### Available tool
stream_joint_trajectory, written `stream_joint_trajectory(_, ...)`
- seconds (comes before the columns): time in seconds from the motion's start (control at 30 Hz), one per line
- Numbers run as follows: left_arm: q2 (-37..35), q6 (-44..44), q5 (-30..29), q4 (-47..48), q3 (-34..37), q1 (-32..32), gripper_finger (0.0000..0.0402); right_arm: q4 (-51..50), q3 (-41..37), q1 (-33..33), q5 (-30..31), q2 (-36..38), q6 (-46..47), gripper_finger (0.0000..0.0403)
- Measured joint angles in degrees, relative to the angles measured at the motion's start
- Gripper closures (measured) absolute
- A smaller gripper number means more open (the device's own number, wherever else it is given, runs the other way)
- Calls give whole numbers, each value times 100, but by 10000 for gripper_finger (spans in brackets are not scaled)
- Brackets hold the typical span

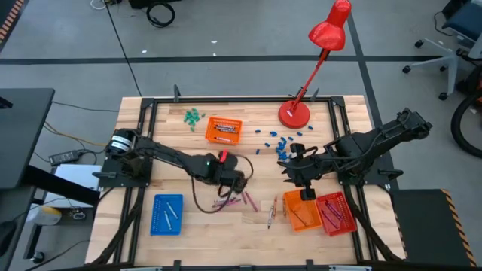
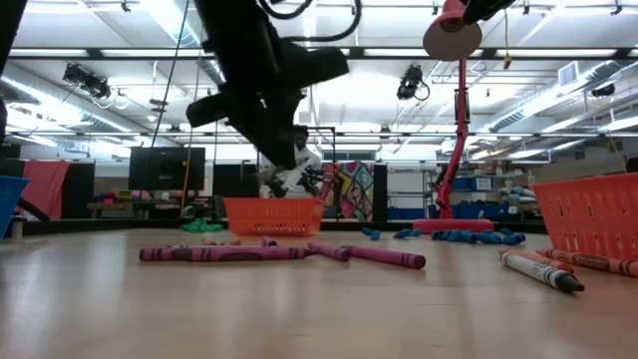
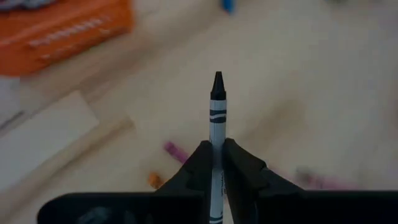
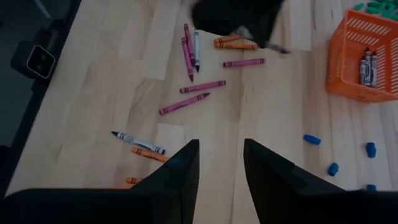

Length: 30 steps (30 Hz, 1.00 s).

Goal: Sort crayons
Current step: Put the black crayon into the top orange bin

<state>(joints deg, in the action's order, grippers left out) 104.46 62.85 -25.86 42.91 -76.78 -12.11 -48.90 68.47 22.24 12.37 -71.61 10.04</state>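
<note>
Black-tipped white crayon [image 3: 216, 124] sits pinched in the left gripper [image 3: 215, 163], lifted above the wooden table [image 1: 188, 162]. Right gripper [image 4: 221, 163] hangs open over the table.

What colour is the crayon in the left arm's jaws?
White wrapper with black bands and a black tip: the crayon shows best in the left wrist view.

Both arms were dark, jointed black links on black frame bases. The left arm [image 1: 169, 158] carried a small green light, a red patch and a looping black cable; the right arm [image 1: 369, 147] had blunt, matte black fingers [image 4: 180, 171].
</note>
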Motion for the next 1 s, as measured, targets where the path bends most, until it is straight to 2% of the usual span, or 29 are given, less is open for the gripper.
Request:
stream_joint_trajectory(0.17,9,1553,-73,-103,-2,394,363,-2,0,0,0,0,41,273)
stream_joint_trajectory(0.37,9,2303,-440,-398,-4,975,362,-4,0,0,-1,0,-3,273)
stream_joint_trajectory(0.73,9,4063,-714,-758,-4,2174,361,-4,0,0,-5,-2,2,273)
stream_joint_trajectory(1.0,151,5207,-728,-944,-7,2481,361,-3,0,-6,-3,-2,-18,273)
